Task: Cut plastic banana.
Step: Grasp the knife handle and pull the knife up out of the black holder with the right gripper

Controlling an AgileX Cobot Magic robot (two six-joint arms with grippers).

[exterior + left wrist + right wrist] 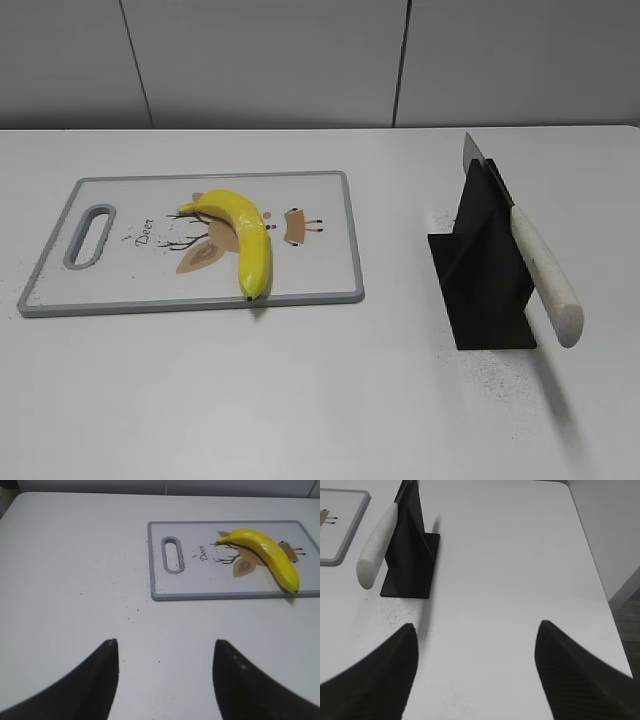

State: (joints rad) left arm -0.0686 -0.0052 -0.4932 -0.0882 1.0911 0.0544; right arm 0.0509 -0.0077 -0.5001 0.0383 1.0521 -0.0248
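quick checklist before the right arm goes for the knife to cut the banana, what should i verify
1. Plastic banana lies on the cutting board: ok, though its dark tip reaches the board's near edge.
2. Knife sits in the black stand, white handle sticking out toward the camera, free to grasp: ok.
3. Right gripper open and empty, fingers spread: ok.
4. Left gripper open and empty, off the board: ok.
5. Table between right gripper and handle free of obstacles: ok.
6. Whether the stand stays put when the knife is pulled: cannot tell.

Bare table (300, 400) around knife stand (480, 270)
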